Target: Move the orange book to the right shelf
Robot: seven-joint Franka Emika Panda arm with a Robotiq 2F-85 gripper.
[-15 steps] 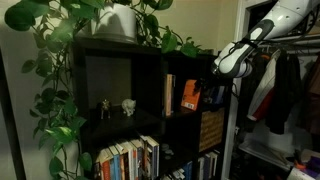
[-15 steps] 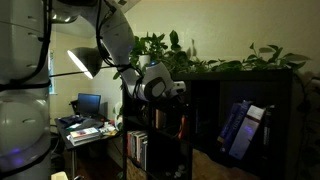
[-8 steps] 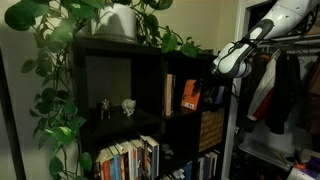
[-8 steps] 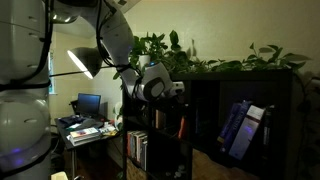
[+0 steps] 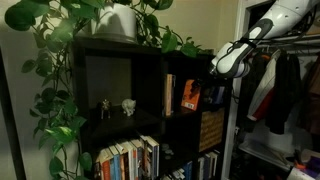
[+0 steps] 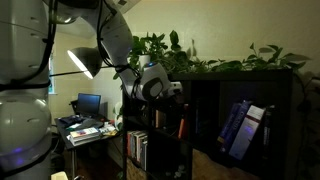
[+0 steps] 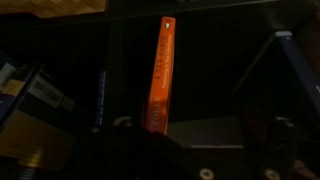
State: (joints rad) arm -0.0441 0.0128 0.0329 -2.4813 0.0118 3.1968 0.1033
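I have the orange book point(image 5: 188, 95) standing upright in the right shelf point(image 5: 197, 78), the cube just beside the wider compartment that holds two pale figurines point(image 5: 116, 106). A tan-spined book point(image 5: 169, 95) stands next to it on the figurine side. The gripper point(image 5: 222, 74) hangs at the outer front edge of that cube, near the orange book and a little above it. It is small and dark in both exterior views, but it is fully open.

In the wrist view the orange spine point(image 7: 160, 75) faces me almost dead centre, leaning very slightly, with dark gaps on both sides. Its lower end runs behind a black mass at the bottom of the picture, and I cannot tell if anything touches it there. A blue book point(image 7: 28, 95) leans off to one side.

In an exterior view the white arm point(image 6: 110, 40) fills the near side, with a sliver of orange point(image 6: 181, 126) just below the gripper. Blue books point(image 6: 240, 125) lean in the next compartment along. A leafy plant point(image 5: 55, 60) in a white pot point(image 5: 120, 20) sits on top of the bookcase point(image 5: 150, 52)
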